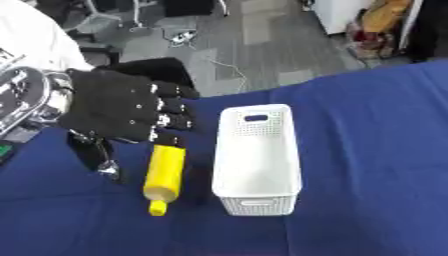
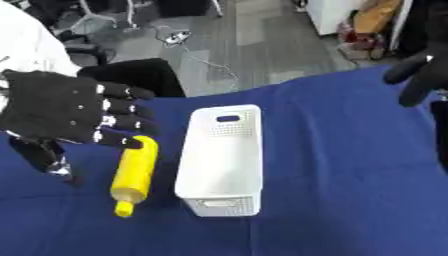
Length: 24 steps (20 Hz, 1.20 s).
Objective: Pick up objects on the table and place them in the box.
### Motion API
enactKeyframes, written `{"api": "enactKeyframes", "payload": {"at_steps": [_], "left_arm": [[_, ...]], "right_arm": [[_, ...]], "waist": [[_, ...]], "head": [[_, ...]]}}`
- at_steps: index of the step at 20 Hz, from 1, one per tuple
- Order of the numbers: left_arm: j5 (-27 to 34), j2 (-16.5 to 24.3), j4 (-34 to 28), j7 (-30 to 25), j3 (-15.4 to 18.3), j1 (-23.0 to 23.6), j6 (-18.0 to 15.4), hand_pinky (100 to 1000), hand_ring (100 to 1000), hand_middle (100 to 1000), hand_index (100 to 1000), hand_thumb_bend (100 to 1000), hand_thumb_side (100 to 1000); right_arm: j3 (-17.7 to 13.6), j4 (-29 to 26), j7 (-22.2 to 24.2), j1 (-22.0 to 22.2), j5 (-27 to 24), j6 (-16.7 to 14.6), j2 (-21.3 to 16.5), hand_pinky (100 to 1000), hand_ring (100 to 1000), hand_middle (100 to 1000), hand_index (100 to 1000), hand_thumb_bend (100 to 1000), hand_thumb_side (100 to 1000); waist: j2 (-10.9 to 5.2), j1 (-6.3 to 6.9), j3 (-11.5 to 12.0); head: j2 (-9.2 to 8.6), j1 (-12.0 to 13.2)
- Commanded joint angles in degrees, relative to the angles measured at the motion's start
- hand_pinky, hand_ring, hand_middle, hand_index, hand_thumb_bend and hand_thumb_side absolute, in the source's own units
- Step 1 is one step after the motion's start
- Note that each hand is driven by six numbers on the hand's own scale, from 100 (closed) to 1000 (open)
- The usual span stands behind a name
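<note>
A yellow bottle lies on the blue table, its small cap toward me. My left hand (image 1: 118,111) hovers over its far end. The fingers (image 1: 171,121) are almost straight and point right, their tips just over the yellow end. The thumb (image 1: 98,159) hangs down to the left, apart from the yellow object, and nothing is pinched. A white perforated box (image 1: 234,165) stands lengthwise just right of the yellow object and looks empty. My right hand (image 2: 422,70) shows only in the right eye view, at the upper right edge, with relaxed fingers hanging down.
The blue tablecloth (image 1: 376,165) covers the table; its far edge runs diagonally behind the box. Beyond it are grey floor, a black chair (image 1: 153,70) and cables. Bare cloth lies right of the box and in front of it.
</note>
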Motion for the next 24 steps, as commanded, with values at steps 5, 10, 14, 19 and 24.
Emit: {"api": "enactKeyframes", "payload": {"at_steps": [5,10,14,19,24], "left_arm": [[-2.8,2.5,2.0,-4.4,1.2,1.6,-3.3,1000,855,901,821,1000,464],[-4.9,2.4,3.6,-4.1,1.3,2.7,-3.3,1000,856,903,823,1000,467],[-6.5,2.2,4.9,-3.5,1.4,3.7,-3.3,1000,855,902,823,1000,471],[-8.1,2.0,6.2,-2.4,1.3,4.6,-3.3,1000,854,901,823,1000,472],[-9.4,1.9,7.0,-1.3,1.1,5.2,-3.3,996,852,900,824,1000,474]], "right_arm": [[0.1,-0.9,0.2,-0.9,0.5,0.5,-0.4,622,492,551,626,189,1000],[0.1,-0.9,0.3,-0.9,0.4,0.6,-0.3,621,491,551,626,189,1000],[0.1,-0.9,0.3,-1.0,0.4,0.5,-0.1,621,491,551,625,188,1000],[0.1,-0.9,0.4,-1.2,0.3,0.5,-0.1,621,491,551,625,189,1000],[0.1,-0.9,0.4,-1.4,0.3,0.4,0.0,621,491,551,625,189,1000]], "waist": [[-1.06,-0.13,0.3],[-1.16,-0.09,0.3],[-1.04,-0.2,0.4],[-0.82,-0.35,0.3],[-0.62,-0.49,0.2]], "head": [[-1.16,-0.1],[-1.08,0.1],[-1.83,-0.1],[-2.39,-0.2],[-3.17,-0.2]]}}
